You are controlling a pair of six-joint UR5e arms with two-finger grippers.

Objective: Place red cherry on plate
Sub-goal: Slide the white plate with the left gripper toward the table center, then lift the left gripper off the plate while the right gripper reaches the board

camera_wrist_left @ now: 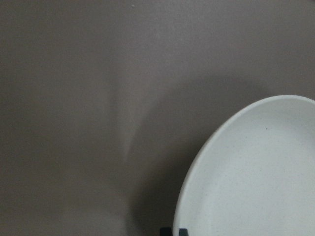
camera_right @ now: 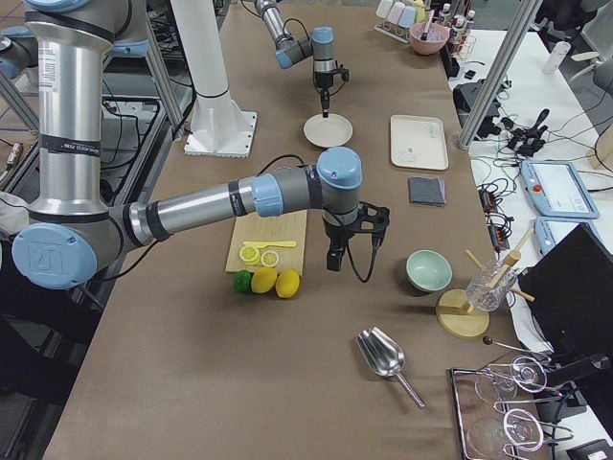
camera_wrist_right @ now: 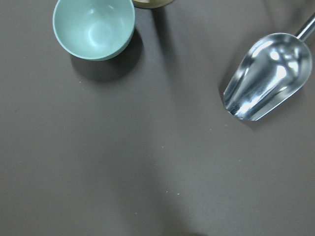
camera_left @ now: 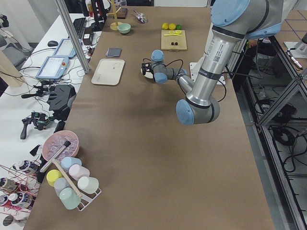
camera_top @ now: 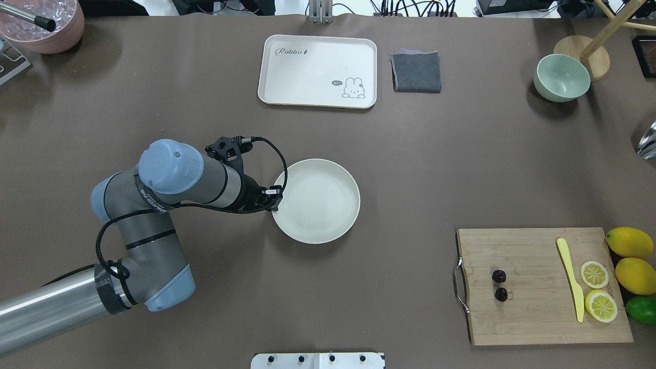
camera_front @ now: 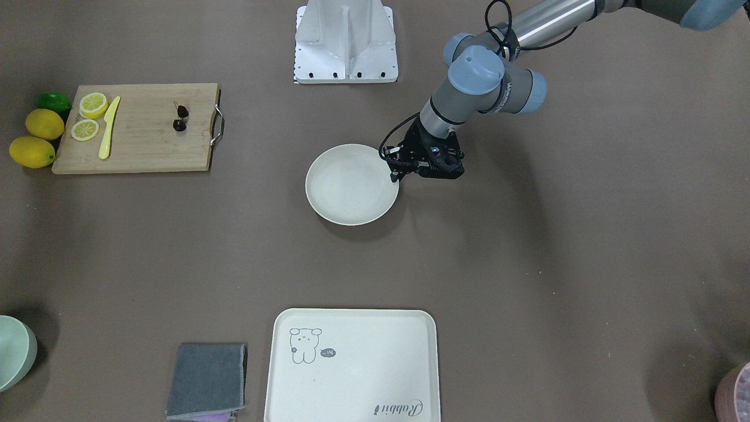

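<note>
The red cherry (camera_top: 499, 285), a pair of tiny dark fruits, lies on the wooden cutting board (camera_top: 538, 312) near its handle end, also seen as the cherry (camera_front: 180, 118). The round cream plate (camera_top: 320, 200) sits mid-table. My left gripper (camera_top: 274, 203) is at the plate's rim on the robot's left, and its fingertips (camera_wrist_left: 168, 230) stand close together over that rim, so it looks shut on the plate (camera_wrist_left: 256, 177). My right gripper (camera_right: 332, 261) hangs over bare table between the board and the green bowl (camera_wrist_right: 93, 27). I cannot tell whether it is open or shut.
On the board lie a yellow knife (camera_top: 571, 279) and two lemon slices (camera_top: 594, 274). Lemons (camera_top: 629, 242) and a lime sit beside it. A bear tray (camera_top: 318, 61), a grey cloth (camera_top: 416, 72) and a metal scoop (camera_wrist_right: 266, 73) are farther out.
</note>
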